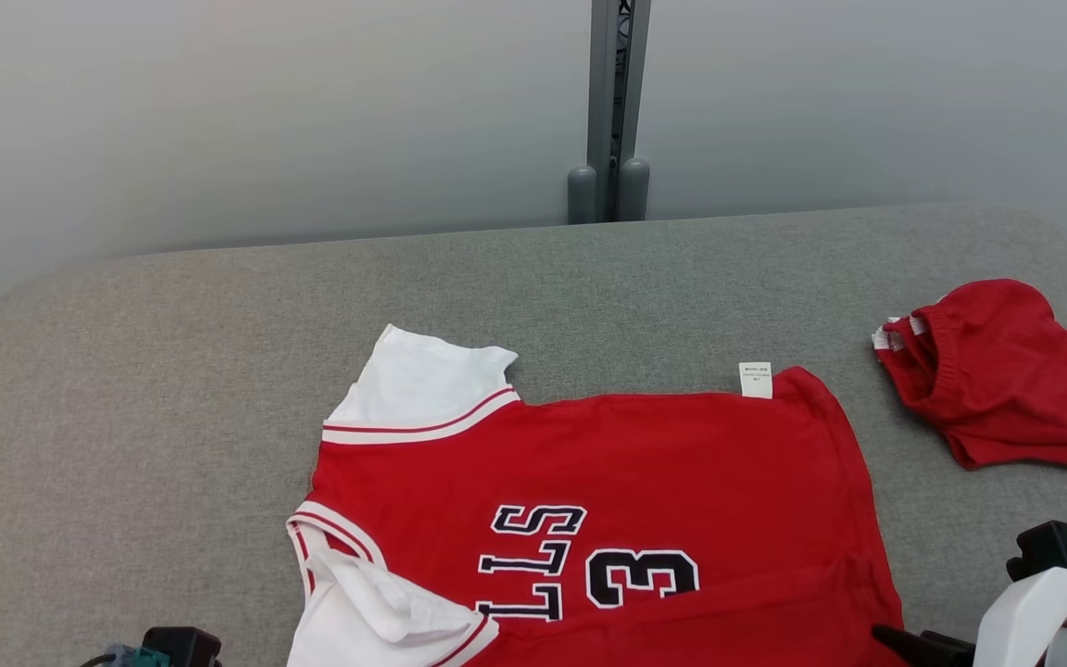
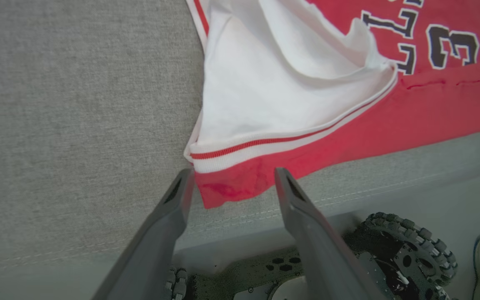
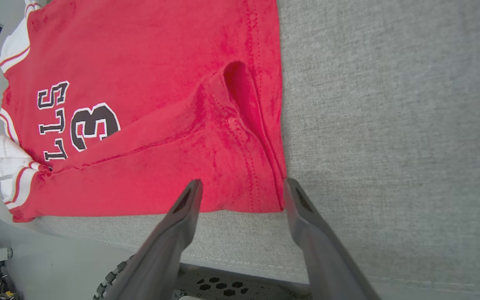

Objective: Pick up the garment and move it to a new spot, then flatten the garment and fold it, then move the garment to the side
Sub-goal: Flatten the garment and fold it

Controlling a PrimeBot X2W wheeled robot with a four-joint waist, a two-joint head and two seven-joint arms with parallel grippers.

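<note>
- Shirt (image 1: pixel 645 463): soft, light, limp; lies flat on worktop (image 1: pixel 172 371).
- Left pincer (image 2: pixel 233 173): wide, empty; a shirt corner lies between its tips.
- Right pincer (image 3: pixel 243 183): likewise, at the opposite corner.
- Hold: probably best pinched at these corners.

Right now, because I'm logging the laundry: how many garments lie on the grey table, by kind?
Red-and-white jersey: 1
Crumpled red garment: 1
Total: 2
</note>
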